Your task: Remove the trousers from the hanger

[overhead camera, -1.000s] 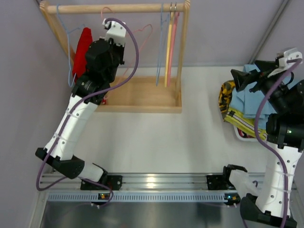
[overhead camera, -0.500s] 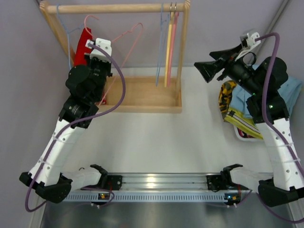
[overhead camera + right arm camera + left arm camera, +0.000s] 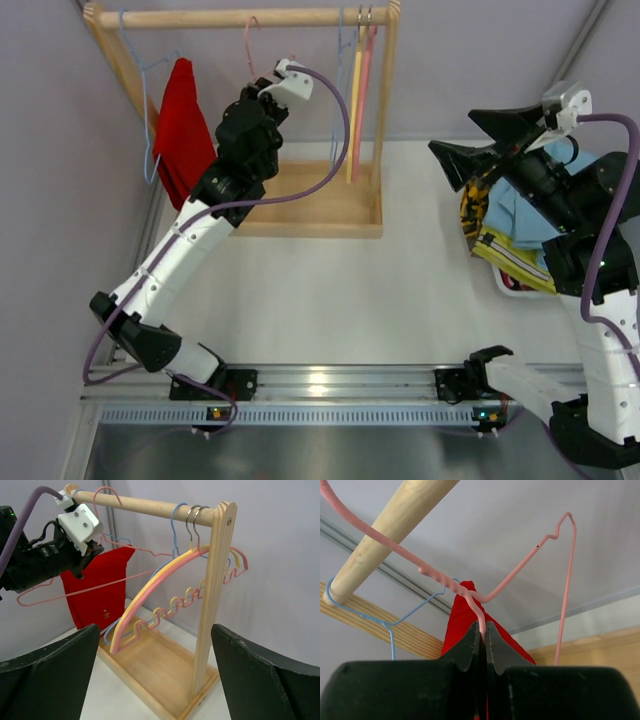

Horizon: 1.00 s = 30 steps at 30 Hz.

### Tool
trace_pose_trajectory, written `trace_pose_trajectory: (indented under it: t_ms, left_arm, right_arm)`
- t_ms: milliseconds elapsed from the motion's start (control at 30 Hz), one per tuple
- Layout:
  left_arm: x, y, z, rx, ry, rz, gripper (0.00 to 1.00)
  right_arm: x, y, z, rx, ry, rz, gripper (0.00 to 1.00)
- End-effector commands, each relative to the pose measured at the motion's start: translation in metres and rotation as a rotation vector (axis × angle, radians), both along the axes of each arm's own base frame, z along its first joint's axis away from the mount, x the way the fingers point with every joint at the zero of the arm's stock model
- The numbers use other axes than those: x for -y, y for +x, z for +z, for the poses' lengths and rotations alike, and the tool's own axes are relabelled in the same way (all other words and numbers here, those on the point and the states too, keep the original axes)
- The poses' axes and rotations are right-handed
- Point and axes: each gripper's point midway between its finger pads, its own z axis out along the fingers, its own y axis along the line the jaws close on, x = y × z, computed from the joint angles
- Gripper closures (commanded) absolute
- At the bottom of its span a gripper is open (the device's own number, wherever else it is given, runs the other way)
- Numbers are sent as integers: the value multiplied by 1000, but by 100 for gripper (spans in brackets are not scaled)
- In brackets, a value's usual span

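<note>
The red trousers (image 3: 180, 130) hang from a blue wire hanger (image 3: 150, 70) at the left end of the wooden rail (image 3: 200, 17). They also show in the right wrist view (image 3: 95, 590) and behind my fingers in the left wrist view (image 3: 462, 612). My left gripper (image 3: 265, 88) is shut on the neck of a bare pink wire hanger (image 3: 520, 567), whose hook is in front of the rail (image 3: 385, 535). My right gripper (image 3: 480, 140) is open and empty, above the pile with the light blue trousers (image 3: 520, 215) and the yellow-green trousers (image 3: 505, 255).
Yellow, pink and blue empty hangers (image 3: 357, 100) hang at the rail's right end by the post (image 3: 212, 590). The rack has a wooden tray base (image 3: 300, 200). A yellow-and-black patterned cloth (image 3: 475, 200) lies at the pile's left edge.
My left gripper carried the pink hanger right, away from the red trousers, and its hook is now in front of the rail. My right gripper swung a little right and lower in the top view.
</note>
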Motion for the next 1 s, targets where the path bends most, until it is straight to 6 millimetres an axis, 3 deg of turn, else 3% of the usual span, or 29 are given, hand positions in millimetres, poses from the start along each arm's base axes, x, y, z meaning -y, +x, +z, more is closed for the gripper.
trace_pose_trajectory:
  t_ms: [0, 233, 500, 733, 900, 933, 967]
  left_arm:
    - [-15, -14, 49, 120, -50, 76, 100]
    - [-9, -12, 62, 154, -94, 46, 100]
    - [11, 7, 73, 200, -73, 5, 100]
    - [39, 41, 52, 159, -42, -22, 100]
    - [54, 54, 40, 134, -59, -58, 100]
    - [57, 54, 45, 146, -90, -82, 100]
    - [62, 57, 35, 108, -77, -97, 100]
  right_arm:
    - [1, -4, 6, 24, -14, -11, 6]
    - [3, -4, 1, 5, -25, -20, 5]
    - [3, -3, 0, -11, -15, -19, 4]
    - [7, -10, 0, -5, -32, -34, 4]
    - [9, -14, -3, -10, -40, -39, 4]
    - [10, -15, -2, -6, -39, -40, 4]
    - [10, -15, -4, -7, -44, -42, 4]
